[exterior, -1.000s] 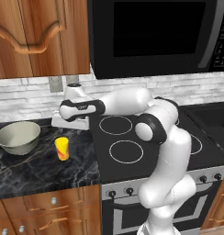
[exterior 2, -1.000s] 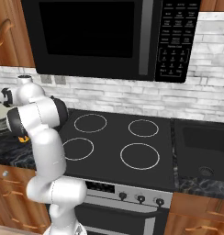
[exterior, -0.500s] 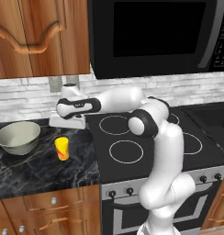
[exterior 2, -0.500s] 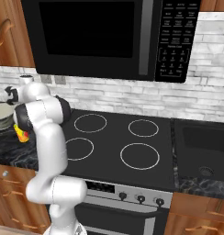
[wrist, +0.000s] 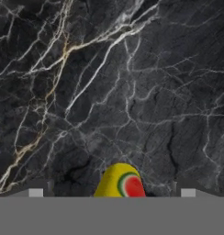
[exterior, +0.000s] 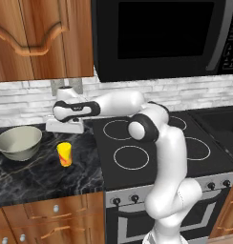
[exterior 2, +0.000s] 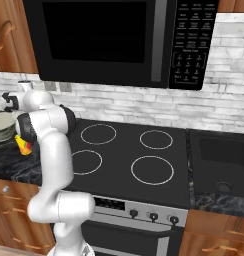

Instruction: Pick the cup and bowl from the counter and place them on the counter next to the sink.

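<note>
Cup (exterior: 64,154): small yellow tumbler with a red-and-green mark on its side, standing upright, long axis vertical, on the black marble counter (exterior: 37,178), left of the stovetop (exterior: 152,145). It sits nearer the counter's front edge than the gripper (exterior: 64,126), apart from it; in the hand view it sits at the bottom edge, between the fingertips (wrist: 36,193).

Gripper: jaws spread wide, holding nothing, above the counter.

Bowl (exterior: 19,142): wide, grey-beige, upright, nothing visible inside; left of the cup, not touching.

Sink (exterior 2: 219,165): black basin right of the stovetop.
</note>
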Robot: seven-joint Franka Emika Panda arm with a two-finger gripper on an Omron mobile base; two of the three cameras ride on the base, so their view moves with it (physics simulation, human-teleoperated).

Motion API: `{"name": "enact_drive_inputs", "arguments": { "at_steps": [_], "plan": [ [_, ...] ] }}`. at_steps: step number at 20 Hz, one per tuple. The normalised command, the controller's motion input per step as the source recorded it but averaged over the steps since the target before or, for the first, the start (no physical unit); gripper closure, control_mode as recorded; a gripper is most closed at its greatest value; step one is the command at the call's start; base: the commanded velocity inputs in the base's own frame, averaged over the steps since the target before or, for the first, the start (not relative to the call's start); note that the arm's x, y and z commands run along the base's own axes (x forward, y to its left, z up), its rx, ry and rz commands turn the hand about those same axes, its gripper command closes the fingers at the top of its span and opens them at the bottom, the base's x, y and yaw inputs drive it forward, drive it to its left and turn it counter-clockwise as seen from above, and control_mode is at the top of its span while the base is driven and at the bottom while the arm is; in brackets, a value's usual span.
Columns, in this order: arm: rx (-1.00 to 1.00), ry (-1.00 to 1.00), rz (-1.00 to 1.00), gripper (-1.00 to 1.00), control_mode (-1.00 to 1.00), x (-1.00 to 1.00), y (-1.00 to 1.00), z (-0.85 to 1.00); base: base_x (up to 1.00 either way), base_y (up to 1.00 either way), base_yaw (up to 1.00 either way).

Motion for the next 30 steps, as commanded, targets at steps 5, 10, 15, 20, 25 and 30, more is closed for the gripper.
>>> {"name": "enact_drive_inputs", "arguments": {
  "at_steps": [5,10,15,20,25,30],
  "plan": [
    [0.00,0.00,0.00,-1.00,-1.00,-0.02,0.00,-0.15,0.00,0.00,0.00],
    [0.00,0.00,-0.03,-1.00,-1.00,-0.08,0.00,-0.06,0.00,0.00,0.00],
    [0.00,0.00,0.00,-1.00,-1.00,-0.21,0.00,0.00,0.00,0.00,0.00],
    [0.00,-0.01,0.00,-1.00,-1.00,-0.08,-0.01,0.04,0.00,0.00,0.00],
    [0.09,-0.01,0.00,-1.00,-1.00,-0.01,-0.24,0.19,0.00,0.00,0.00],
    [0.13,0.00,0.00,-1.00,-1.00,0.00,-0.24,0.29,0.00,0.00,0.00]
  ]
}}
